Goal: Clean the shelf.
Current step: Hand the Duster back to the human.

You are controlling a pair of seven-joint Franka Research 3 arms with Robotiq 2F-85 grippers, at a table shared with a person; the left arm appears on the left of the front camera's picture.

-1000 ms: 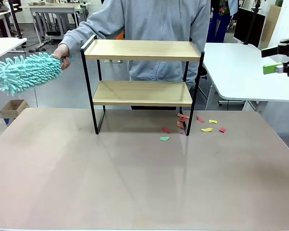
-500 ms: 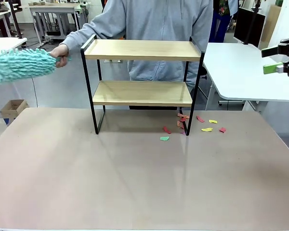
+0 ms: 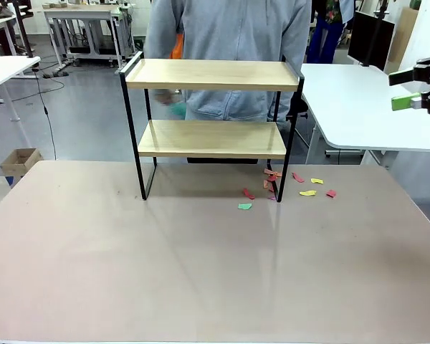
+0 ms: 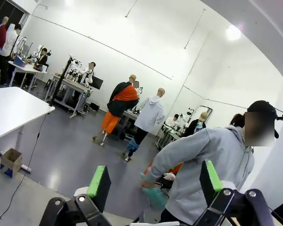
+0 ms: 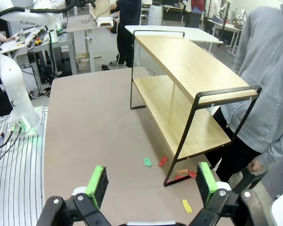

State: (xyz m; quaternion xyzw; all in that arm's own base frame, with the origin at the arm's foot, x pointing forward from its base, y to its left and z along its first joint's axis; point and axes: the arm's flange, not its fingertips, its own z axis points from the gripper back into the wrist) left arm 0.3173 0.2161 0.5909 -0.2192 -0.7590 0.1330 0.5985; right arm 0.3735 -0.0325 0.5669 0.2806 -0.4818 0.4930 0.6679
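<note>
The near part of the brown tabletop [image 3: 201, 272] is bare. Farther back, a bit right of the middle, small paper bits [image 3: 308, 192] lie on it in red, yellow, green and orange. Some are just beside the shelf's right front leg and some lie under the shelf.

The shelf [image 3: 211, 107] stands upright at the far middle of the tabletop on its four thin black legs. It has two light wood boards, one above the other. Both boards look bare.

Behind the shelf stands a person [image 3: 229, 43] in a grey hoodie, arms down close to the body. Something teal [image 3: 176, 110] shows between the two boards, but it is too blurred to tell what it is.

The right pincer [image 3: 420, 86] hangs high at the far right, over a white side table, released and grasping nothing. The left pincer [image 4: 154, 181] is spread wide too, with nothing between its green pads, and it points toward the person.
</note>
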